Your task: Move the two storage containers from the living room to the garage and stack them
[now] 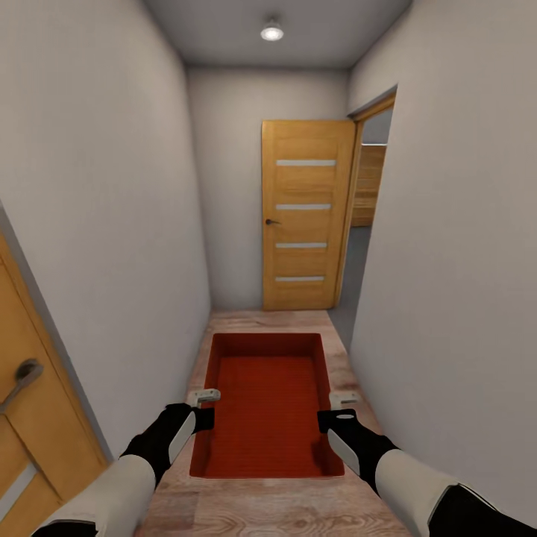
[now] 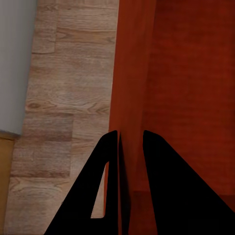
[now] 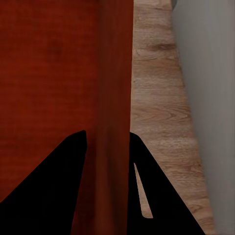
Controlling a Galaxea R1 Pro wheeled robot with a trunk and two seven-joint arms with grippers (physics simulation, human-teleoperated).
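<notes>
Narrow wood-floored corridor [image 1: 261, 328]; ribbed orange-red bin [image 1: 268, 406]

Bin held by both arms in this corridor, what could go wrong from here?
1. Each end effector, left and right, pinches only a thin side wall of the storage container; it may slip or tilt.
2. The corridor walls sit close; elbows may scrape.
3. The half-open door narrows the turn.

Left door [image 1: 30, 418] cut by frame edge; room beyond far doorway [image 1: 365, 216] mostly hidden
</notes>
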